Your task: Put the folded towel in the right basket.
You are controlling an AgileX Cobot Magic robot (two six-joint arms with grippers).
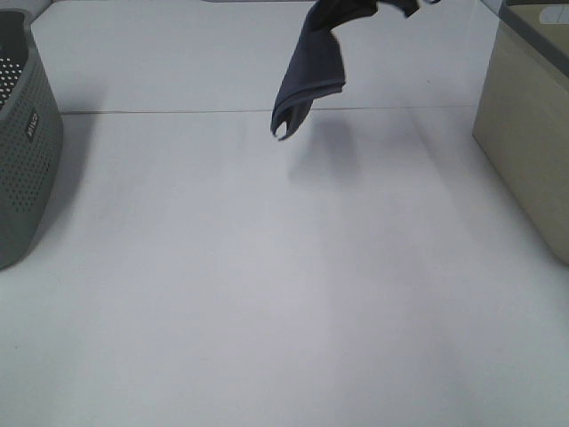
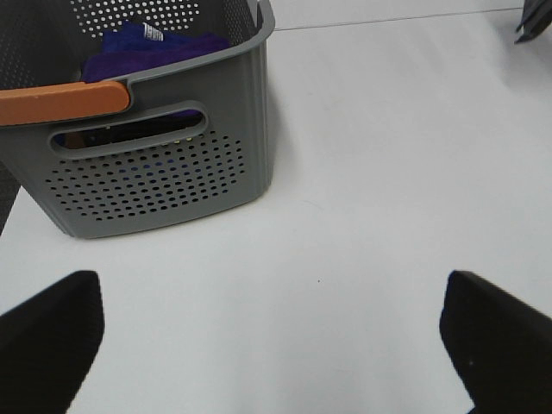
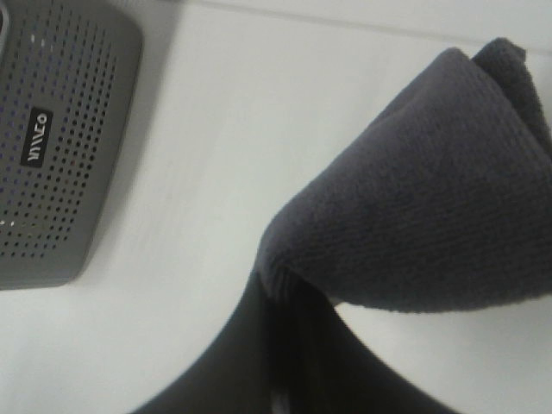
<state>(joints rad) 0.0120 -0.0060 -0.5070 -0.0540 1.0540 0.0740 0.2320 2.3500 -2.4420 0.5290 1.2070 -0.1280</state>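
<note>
High over table (image 1: 267, 311), far side, folded towel (image 1: 311, 76) hangs limp from R gripper (image 3: 280, 345), pinched at its top, cloth hiding the jaws. It's lifted clear, prob. to carry across to right basket (image 1: 524, 133). L gripper (image 2: 274, 341) idles wide apart, empty, nr grey basket (image 2: 172, 172).

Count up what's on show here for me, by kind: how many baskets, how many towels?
Baskets: 2 (grey perforated basket, beige basket)
Towels: 2 (dark grey towel hanging in the air, purple towel inside the grey perforated basket)
Total: 4
</note>
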